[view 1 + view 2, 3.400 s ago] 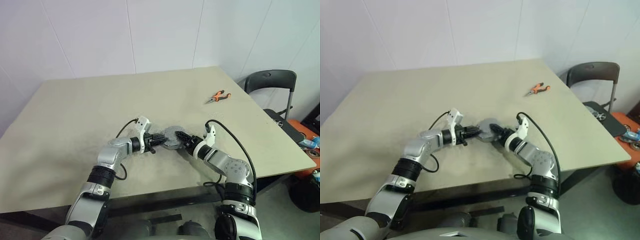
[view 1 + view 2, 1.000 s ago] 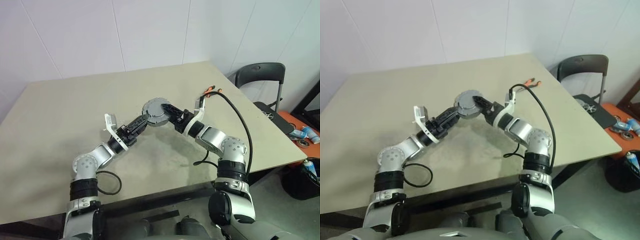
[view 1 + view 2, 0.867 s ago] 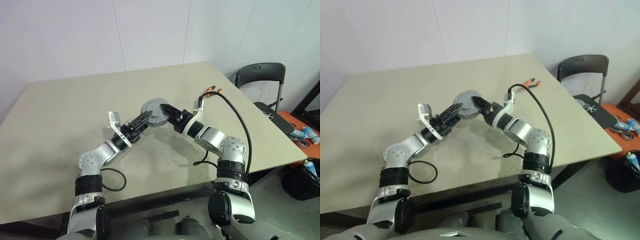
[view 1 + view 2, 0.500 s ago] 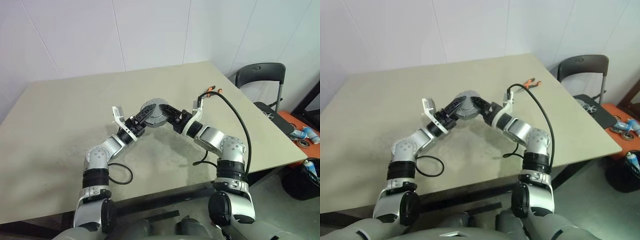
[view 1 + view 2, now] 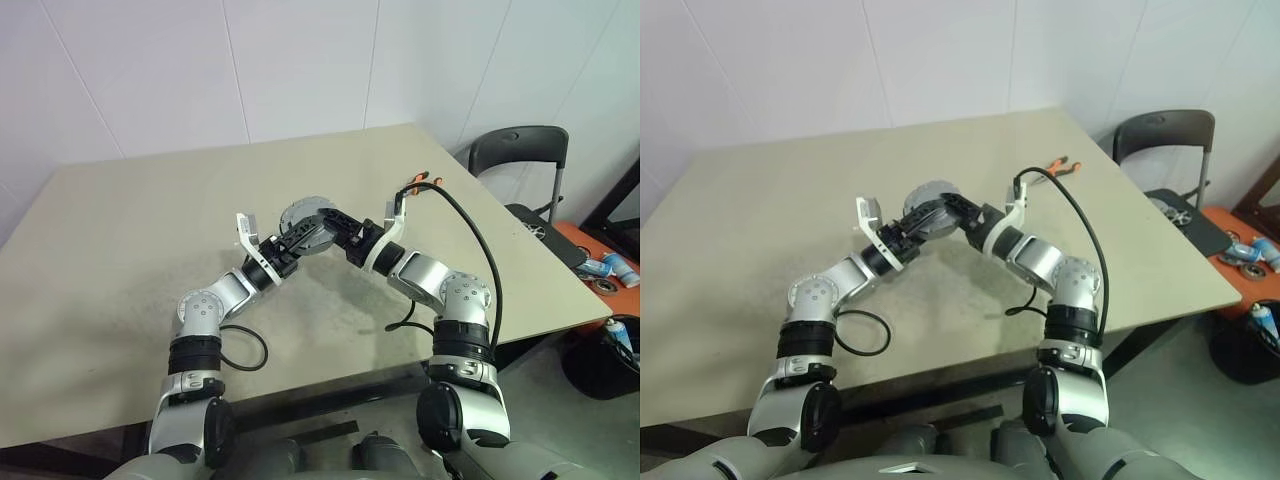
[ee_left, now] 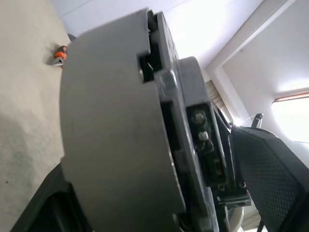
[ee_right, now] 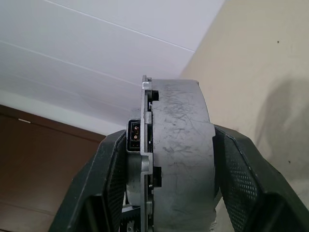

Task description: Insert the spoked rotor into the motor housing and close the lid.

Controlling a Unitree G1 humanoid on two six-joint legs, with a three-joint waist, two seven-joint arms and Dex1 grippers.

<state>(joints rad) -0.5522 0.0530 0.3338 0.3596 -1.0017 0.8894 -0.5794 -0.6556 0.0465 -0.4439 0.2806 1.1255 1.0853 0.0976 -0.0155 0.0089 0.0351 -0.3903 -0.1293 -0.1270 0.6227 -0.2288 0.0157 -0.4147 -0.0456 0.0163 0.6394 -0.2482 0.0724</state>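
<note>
Grey metal, the motor housing (image 7: 178,145) hangs above the beige counter (image 5: 120,250), clamped on its flat faces by the right gripper (image 5: 335,225). The left gripper (image 5: 300,238) straddles it, fingers apart; contact cannot be told.

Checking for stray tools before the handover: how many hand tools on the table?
1. Orange-handled pliers lie on the table near its far right edge, behind the right arm's cable. Anything under the raised motor housing or the arms could be hidden.

Both arms raised over the beige table (image 5: 760,210), motor housing (image 5: 927,206) clamped in right gripper (image 5: 952,214), left gripper (image 5: 923,222) meeting it, orange pliers (image 5: 1060,166) beyond
</note>
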